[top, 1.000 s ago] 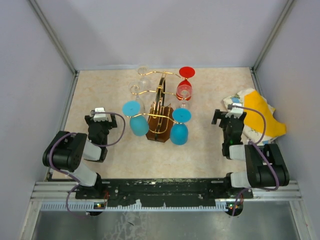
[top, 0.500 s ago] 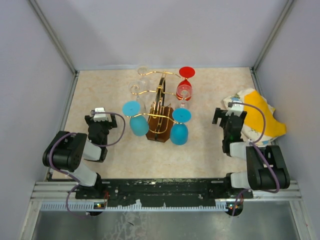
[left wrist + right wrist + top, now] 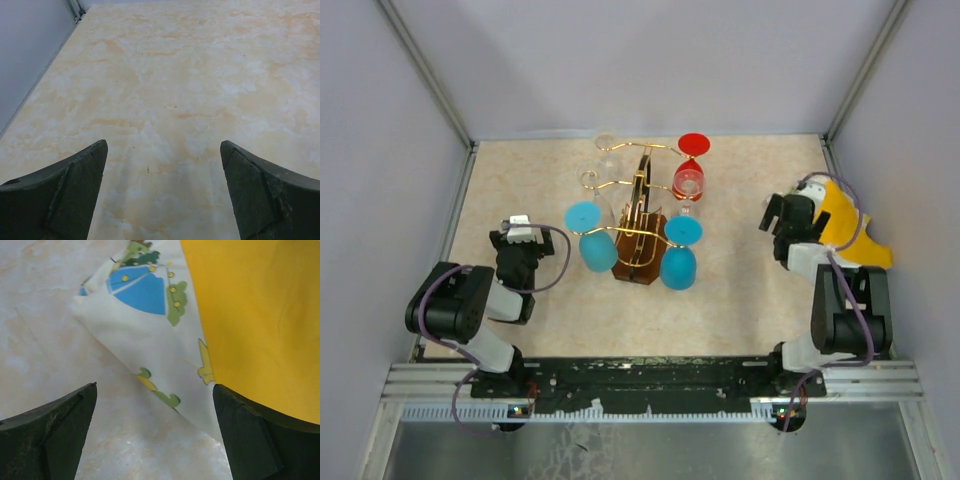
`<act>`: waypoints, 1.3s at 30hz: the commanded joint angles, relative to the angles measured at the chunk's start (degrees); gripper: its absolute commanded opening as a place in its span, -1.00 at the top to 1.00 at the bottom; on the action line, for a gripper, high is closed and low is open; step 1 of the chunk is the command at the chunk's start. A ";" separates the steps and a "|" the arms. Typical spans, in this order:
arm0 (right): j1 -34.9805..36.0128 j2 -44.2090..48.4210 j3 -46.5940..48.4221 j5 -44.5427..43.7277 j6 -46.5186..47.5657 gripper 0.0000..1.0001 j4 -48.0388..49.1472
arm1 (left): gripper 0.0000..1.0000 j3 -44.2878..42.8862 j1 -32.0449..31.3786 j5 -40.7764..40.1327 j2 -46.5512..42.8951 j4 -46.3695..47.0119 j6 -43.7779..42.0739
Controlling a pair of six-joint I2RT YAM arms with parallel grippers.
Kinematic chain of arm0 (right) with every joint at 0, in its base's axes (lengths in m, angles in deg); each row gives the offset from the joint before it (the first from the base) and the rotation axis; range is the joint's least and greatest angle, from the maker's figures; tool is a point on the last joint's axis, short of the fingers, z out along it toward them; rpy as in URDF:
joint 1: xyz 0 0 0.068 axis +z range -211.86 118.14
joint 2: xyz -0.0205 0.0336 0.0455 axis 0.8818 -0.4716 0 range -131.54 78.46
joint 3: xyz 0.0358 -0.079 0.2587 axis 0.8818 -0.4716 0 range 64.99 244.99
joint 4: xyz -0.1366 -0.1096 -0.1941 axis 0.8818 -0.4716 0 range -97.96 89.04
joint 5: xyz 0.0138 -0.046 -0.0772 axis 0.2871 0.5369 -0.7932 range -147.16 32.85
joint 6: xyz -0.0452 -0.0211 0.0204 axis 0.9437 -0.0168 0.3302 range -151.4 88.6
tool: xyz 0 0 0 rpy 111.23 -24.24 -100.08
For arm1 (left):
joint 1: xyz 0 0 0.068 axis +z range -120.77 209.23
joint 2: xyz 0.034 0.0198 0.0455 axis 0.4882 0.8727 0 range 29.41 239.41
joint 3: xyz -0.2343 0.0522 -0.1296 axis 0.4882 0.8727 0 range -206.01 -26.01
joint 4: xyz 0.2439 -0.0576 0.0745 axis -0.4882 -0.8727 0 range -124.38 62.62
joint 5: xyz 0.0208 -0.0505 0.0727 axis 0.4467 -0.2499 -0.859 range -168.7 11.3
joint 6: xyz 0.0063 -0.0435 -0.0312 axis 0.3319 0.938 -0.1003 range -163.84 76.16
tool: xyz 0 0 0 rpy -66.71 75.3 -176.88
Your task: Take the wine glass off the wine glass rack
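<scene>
The wine glass rack (image 3: 640, 215), gold wire on a dark wooden base, stands mid-table in the top view. Several wine glasses hang from its arms: two blue ones (image 3: 597, 249) (image 3: 677, 266) at the near side, a red one (image 3: 688, 181) at the far right and clear ones (image 3: 607, 152) at the far left. My left gripper (image 3: 518, 236) (image 3: 162, 150) rests left of the rack, open over bare tabletop. To the right of the rack, my right gripper (image 3: 782, 214) (image 3: 155, 390) is open too, at the edge of a cloth, holding nothing. Neither wrist view shows the rack or a glass.
A crumpled cloth, yellow (image 3: 848, 228) (image 3: 250, 315) over a white printed part (image 3: 150, 335), lies at the table's right edge beside the right gripper. Grey walls close in the table (image 3: 740, 290) on the left, the back and the right.
The right arm has swung its gripper farther from the base and to the right, over the cloth's edge. The left arm and the glasses have not moved.
</scene>
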 commanded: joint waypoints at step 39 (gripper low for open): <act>8.66 15.85 8.07 30.29 6.28 -0.99 -17.56 | -1.00 -0.66 0.30 0.30 0.58 1.47 0.90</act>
